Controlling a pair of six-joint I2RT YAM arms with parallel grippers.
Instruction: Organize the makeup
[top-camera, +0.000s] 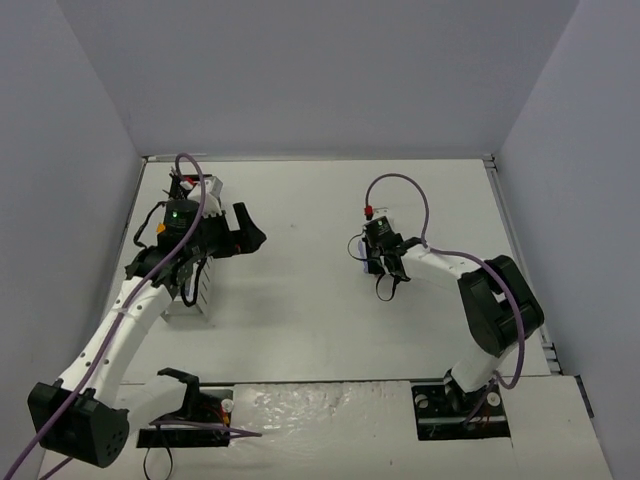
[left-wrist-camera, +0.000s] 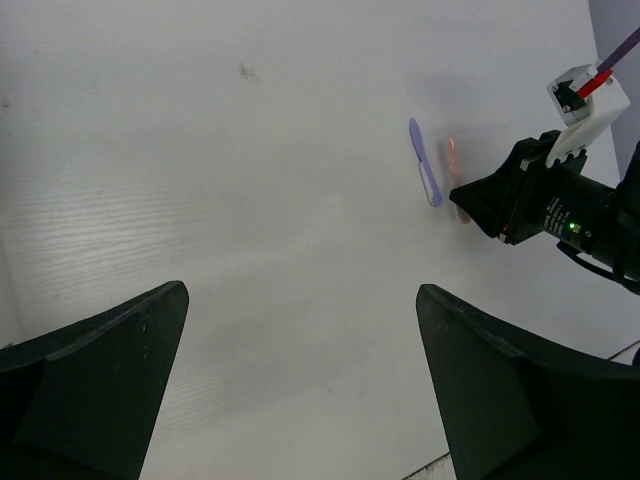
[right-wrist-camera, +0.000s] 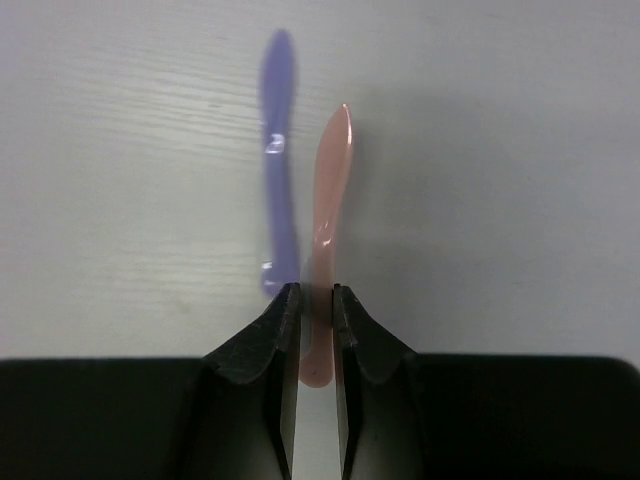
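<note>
A slim pink makeup tool (right-wrist-camera: 330, 180) is held just above the white table, its near end between the fingertips of my right gripper (right-wrist-camera: 316, 300), which is shut on it. Right beside it on the left lies a purple tool (right-wrist-camera: 277, 150), touching nothing of the gripper. From the left wrist view both tools show far off, purple (left-wrist-camera: 425, 162) and pink (left-wrist-camera: 453, 160), with the right gripper (left-wrist-camera: 480, 205) over them. My left gripper (left-wrist-camera: 302, 292) is wide open and holds nothing; in the top view it (top-camera: 245, 232) hovers just right of the rack.
A black-and-white compartment rack (top-camera: 200, 295) stands at the left under the left arm, with a few small items sticking up at its far end (top-camera: 185, 185). A black stand (top-camera: 180, 385) sits near the front edge. Grey walls enclose the table.
</note>
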